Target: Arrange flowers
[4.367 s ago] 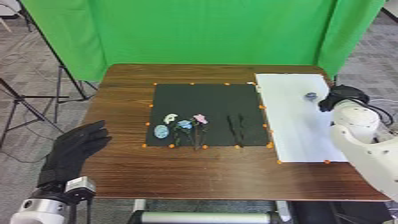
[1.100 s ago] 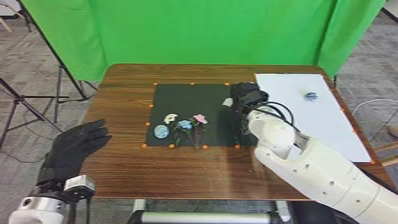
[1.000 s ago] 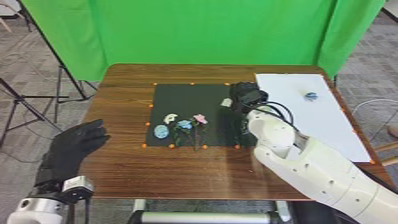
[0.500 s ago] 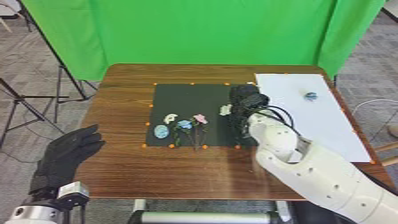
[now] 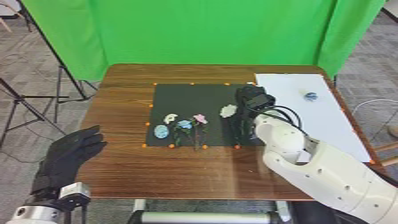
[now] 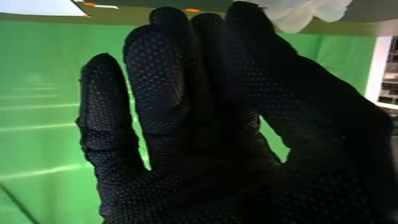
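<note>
1. In the head view, the right hand (image 5: 253,97) is over the right side of the black mat (image 5: 187,95), close to the white sheet (image 5: 302,135). The palm is partly hidden there by cables.
2. The big white flower (image 5: 228,110) lies on the mat, just beside this hand, on its left side. Its dark green stem (image 5: 238,132) goes toward the near edge of the mat.
3. More to the left on the same mat there are a pink flower (image 5: 200,118) with a long thin stem, a blue flower (image 5: 184,124) with some leaves, a small white piece (image 5: 170,118) and a light blue oval (image 5: 161,131).
4. One grey-blue flower (image 5: 310,96) is on the white sheet, well apart from the others.
5. The left hand (image 5: 67,150) is at the left side of the desk (image 5: 178,175), away from the flowers. Its fingers are relaxed and loose, with nothing grasped.
6. In the right wrist view, the right hand (image 6: 195,185) has its fingers almost straight, so they are released and not clenched.
7. White petals are near the tip of the thumb, partly hidden behind it. If they touch, I cannot tell.
8. Behind the hand there is the green cloth (image 6: 44,100).
</note>
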